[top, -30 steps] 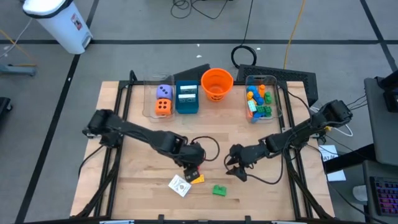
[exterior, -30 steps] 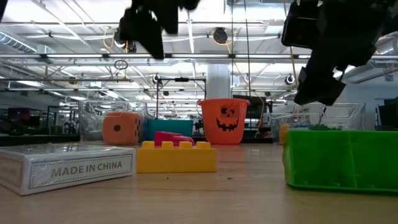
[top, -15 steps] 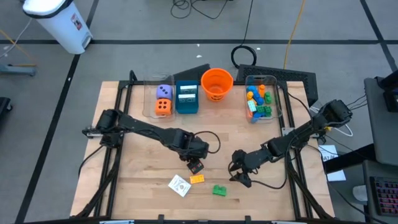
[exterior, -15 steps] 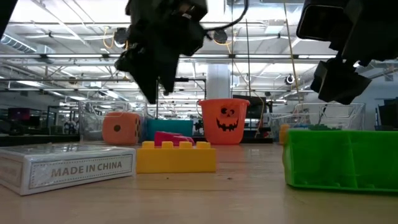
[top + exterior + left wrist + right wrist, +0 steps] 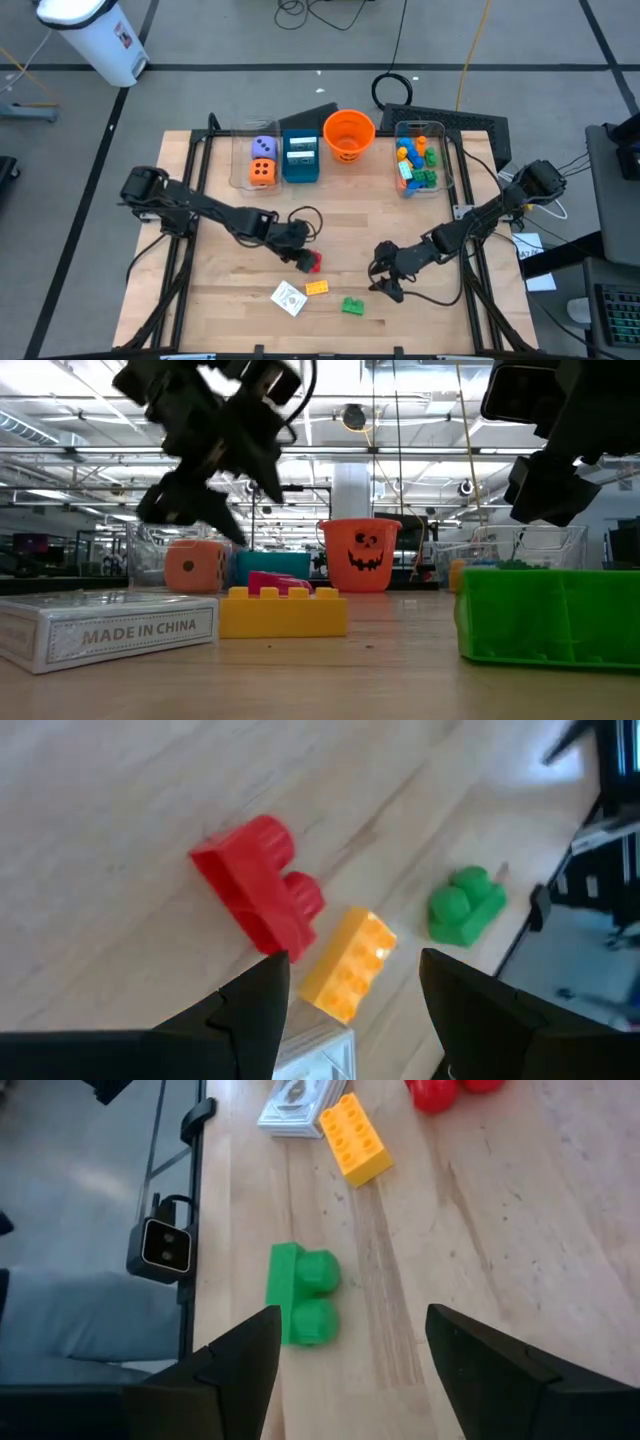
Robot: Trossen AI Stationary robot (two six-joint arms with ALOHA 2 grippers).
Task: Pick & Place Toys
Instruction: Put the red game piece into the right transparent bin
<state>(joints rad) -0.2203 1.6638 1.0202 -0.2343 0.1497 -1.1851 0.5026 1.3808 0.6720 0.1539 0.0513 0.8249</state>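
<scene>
Loose lot near the front edge of the worktop (image 5: 400,225), still unsorted: red brick (image 5: 311,261) farthest in, yellow brick (image 5: 317,287) just in front of it, white card pack (image 5: 288,298) beside the yellow brick, green brick (image 5: 352,306) on its other side. Left pincer (image 5: 298,256) hangs just beside the red brick, fingers parted and empty, seemingly lined up to take it. Right pincer (image 5: 383,283) hovers near the green brick, likewise parted and empty, likely its pick.

Left gripper (image 5: 300,256) fingers apart, right gripper (image 5: 385,286) fingers apart
</scene>
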